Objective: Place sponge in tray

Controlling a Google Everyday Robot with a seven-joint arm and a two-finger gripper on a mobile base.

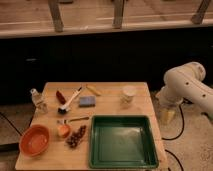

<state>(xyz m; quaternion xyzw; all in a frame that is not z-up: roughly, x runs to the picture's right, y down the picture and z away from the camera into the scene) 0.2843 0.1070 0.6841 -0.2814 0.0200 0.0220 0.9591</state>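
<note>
Surface: a light wooden table [107,107] filled the lower left and centre of the frame.
Room: a dark wall ran behind it under a pale ledge; speckled floor showed at lower right.
Sponge [87,101]: small, flat and blue-grey, it lay on the wood in the upper middle of the table, apart from the tray.
Tray [93,145]: large, dark green and raised-rimmed, it sat at the table's lower right corner, nothing in it.
Neighbours: a white-handled brush [70,101] lay just left of the sponge, and a pale cup [129,95] stood to its right.
Left edge: an orange bowl [34,140] sat at lower left, and a small bottle [36,98] above it.
Open room: bare wood lay between sponge and tray.
Gripper [167,116]: hung off the table's right edge below the white arm [185,85], spread wide and holding nothing.
</note>
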